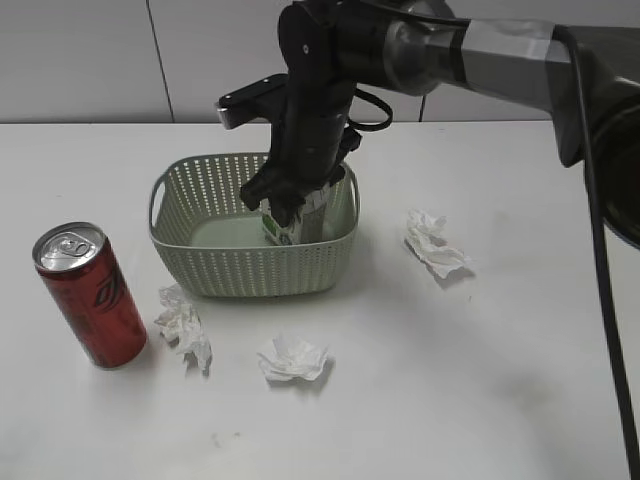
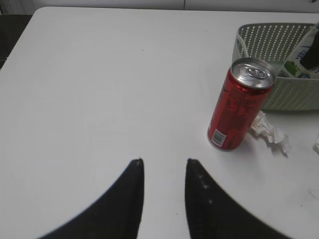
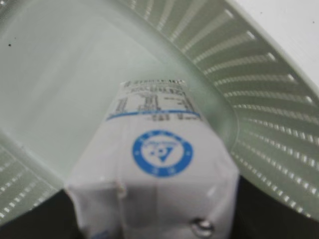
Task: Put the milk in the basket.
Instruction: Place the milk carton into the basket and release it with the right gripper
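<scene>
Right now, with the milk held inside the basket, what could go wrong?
1. The milk sits near the basket's right wall; released tilted, it may tip against it.
2. The right gripper reaches below the basket rim, so lifting out sideways could catch and drag it.
3. A dragged basket might push the crumpled paper or red can nearby.

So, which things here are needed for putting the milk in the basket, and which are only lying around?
Part of the job:
- milk, held by the right gripper inside the basket
- basket

Only lying about:
- red soda can
- three crumpled papers
- left gripper, open and idle
</scene>
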You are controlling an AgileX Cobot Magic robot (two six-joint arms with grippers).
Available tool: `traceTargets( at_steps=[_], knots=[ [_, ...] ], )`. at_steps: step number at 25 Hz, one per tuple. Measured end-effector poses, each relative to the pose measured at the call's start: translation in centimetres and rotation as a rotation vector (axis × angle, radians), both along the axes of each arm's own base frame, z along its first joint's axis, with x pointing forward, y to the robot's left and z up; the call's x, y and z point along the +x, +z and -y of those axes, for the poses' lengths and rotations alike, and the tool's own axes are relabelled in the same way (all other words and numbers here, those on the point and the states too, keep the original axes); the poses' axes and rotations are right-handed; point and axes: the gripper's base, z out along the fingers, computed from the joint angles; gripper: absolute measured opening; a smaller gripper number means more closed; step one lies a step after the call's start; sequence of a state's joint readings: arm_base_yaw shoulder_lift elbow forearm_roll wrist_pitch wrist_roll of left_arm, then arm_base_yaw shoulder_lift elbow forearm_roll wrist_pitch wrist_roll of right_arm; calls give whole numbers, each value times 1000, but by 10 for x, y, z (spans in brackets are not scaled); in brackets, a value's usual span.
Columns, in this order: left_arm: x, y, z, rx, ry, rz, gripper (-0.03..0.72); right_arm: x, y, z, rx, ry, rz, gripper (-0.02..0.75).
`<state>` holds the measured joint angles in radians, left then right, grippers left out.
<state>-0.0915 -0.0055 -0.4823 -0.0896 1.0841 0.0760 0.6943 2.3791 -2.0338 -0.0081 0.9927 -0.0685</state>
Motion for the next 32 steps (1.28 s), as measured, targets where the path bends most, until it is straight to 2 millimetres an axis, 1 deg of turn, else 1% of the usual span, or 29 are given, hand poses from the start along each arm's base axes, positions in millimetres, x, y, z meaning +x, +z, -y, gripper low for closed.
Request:
traceTargets(
  at_steps=[2, 5, 6, 7, 9, 10, 12, 15, 17, 18, 21, 23, 25, 27, 29, 30, 32],
  knots=[
    [0, 0, 0, 0, 0, 0, 230, 0, -6, -1, -1, -1, -13, 365],
    [0, 0, 0, 0, 0, 0, 230, 1, -6, -2, 4, 1, -6, 369],
    [0, 0, 0, 0, 0, 0, 230, 1, -7, -2, 3, 6, -4, 393],
    [0, 0, 0, 0, 0, 0, 230, 1, -7, -3, 12, 14, -8, 437],
    [0, 0, 0, 0, 0, 0, 228, 0, -6, -5, 29, 25, -11, 581],
    [0, 0, 0, 0, 0, 0, 228, 0, -6, -5, 35, 27, -15, 610],
    [0, 0, 0, 0, 0, 0, 228, 0, -6, -6, 39, 29, -18, 640],
    [0, 0, 0, 0, 0, 0, 228, -2, 4, -5, 46, 36, -10, 654],
    [0, 0, 0, 0, 0, 0, 228, -4, 20, -3, 55, 40, 4, 657],
    [0, 0, 0, 0, 0, 0, 228, -5, 32, -1, 67, 42, 19, 658],
    [0, 0, 0, 0, 0, 0, 228, -9, 74, 10, 105, 31, 64, 659],
    [0, 0, 0, 0, 0, 0, 228, -11, 107, 26, 134, 6, 95, 659],
    [0, 0, 0, 0, 0, 0, 228, -10, 137, 48, 154, -41, 119, 661],
    [0, 0, 0, 0, 0, 0, 228, -9, 165, 76, 172, -102, 148, 660],
    [0, 0, 0, 0, 0, 0, 228, -14, 192, 105, 195, -170, 186, 660],
    [0, 0, 0, 0, 0, 0, 228, -17, 203, 121, 195, -208, 198, 660],
    [0, 0, 0, 0, 0, 0, 227, -24, 214, 151, 180, -293, 193, 660]
  ],
)
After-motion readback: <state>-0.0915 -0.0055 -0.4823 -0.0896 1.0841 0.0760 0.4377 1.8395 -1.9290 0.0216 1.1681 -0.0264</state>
